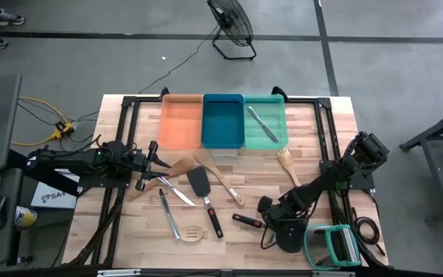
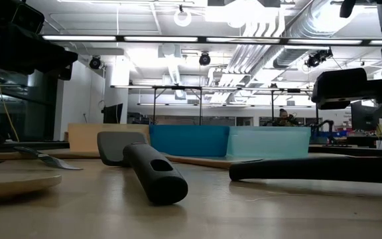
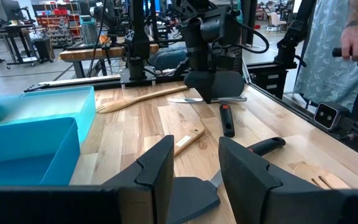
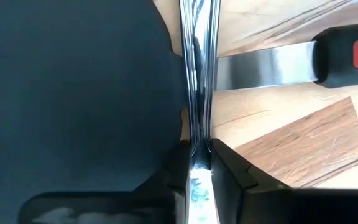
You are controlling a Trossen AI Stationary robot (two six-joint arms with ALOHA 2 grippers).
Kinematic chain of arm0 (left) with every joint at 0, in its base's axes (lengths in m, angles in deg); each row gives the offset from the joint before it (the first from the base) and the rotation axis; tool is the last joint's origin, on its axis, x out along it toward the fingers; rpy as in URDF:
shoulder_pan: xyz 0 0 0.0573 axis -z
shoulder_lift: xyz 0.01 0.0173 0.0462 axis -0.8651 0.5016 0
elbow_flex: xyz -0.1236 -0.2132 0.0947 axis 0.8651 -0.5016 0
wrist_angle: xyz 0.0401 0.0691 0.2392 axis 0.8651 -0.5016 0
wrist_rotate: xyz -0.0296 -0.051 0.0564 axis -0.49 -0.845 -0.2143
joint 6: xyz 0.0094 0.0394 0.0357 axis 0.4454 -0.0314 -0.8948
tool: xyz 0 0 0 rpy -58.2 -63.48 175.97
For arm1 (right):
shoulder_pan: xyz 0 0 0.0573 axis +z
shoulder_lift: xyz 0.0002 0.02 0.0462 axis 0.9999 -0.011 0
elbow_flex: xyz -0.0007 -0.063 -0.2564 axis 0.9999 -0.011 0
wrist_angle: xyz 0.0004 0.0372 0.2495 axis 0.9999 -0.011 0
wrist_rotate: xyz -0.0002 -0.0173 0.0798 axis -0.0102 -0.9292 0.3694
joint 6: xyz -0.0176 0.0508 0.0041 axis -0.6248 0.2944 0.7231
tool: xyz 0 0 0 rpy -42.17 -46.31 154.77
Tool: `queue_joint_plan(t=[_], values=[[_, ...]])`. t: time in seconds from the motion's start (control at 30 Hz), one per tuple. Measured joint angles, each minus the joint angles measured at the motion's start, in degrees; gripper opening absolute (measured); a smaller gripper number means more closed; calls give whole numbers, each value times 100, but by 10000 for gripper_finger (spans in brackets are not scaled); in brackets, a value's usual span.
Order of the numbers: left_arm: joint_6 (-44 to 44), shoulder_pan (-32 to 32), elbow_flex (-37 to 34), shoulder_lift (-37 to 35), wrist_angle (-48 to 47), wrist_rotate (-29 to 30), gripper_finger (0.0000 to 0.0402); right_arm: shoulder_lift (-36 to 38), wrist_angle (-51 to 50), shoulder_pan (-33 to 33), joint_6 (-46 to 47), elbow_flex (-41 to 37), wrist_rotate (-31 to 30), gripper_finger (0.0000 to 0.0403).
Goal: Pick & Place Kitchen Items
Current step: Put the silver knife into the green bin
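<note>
My right gripper (image 1: 271,213) points steeply down near the table's front right and is shut on a slim silver piece of cutlery (image 4: 197,74), which also shows level under it in the left wrist view (image 3: 188,99). The cutlery crosses the silver shank of a black spatula with a black and red handle (image 4: 347,56), which lies on the table (image 1: 246,221). My left gripper (image 3: 196,165) waits open and level above the table's left side (image 1: 160,156), with nothing between its fingers. My right gripper pinches the silver cutlery's narrow stem (image 4: 197,146) between its two fingers, which come from above and point steeply down. The stem runs on past the fingertips and over the spatula's shank. Whether the cutlery is clear of the table I cannot tell.
Orange (image 1: 181,123), blue (image 1: 223,123) and teal (image 1: 278,115) trays stand in a row at the far edge; a silver utensil (image 1: 261,125) lies in the teal one. Loose utensils lie mid-table: a black spatula (image 1: 201,185), a wooden fork (image 1: 285,160), a slotted wooden spatula (image 1: 192,233). A green-framed grater (image 1: 331,246) stands front right.
</note>
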Motion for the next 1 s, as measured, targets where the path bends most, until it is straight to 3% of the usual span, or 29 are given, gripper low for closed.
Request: queue_joint_plan(t=[0.43,1.0], values=[[1,-1,0,0,0,0,125,458,-114,-11,520,114,-280,30],[2,-1,-1,0,0,0,125,1501,-47,-649,3477,114,-1629,30]])
